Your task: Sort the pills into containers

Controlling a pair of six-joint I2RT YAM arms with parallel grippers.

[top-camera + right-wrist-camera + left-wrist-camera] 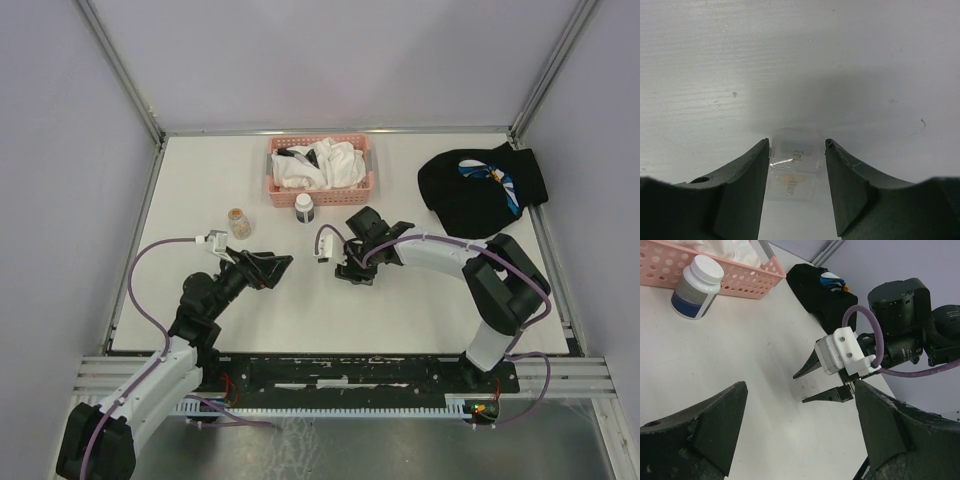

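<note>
though unseen overhead, clear container point(792, 172) within right end effector point(797, 144), grip unclear

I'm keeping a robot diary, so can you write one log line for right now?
right hand: astride clear box on table, grip unclear | left hand: open, empty

A pink plastic mesh basket point(330, 197) holding white cloths point(320, 165) sits far-centre on the tabletop point(400, 320). A white-capped plastic bottle point(304, 208) stands just before it, a small round jar point(239, 222) is left of that, and a black fabric mitt point(480, 190) lies far right. A small clear plastic box point(794, 165) lies centrally, between the fingers of the right end effector point(797, 144).
</note>
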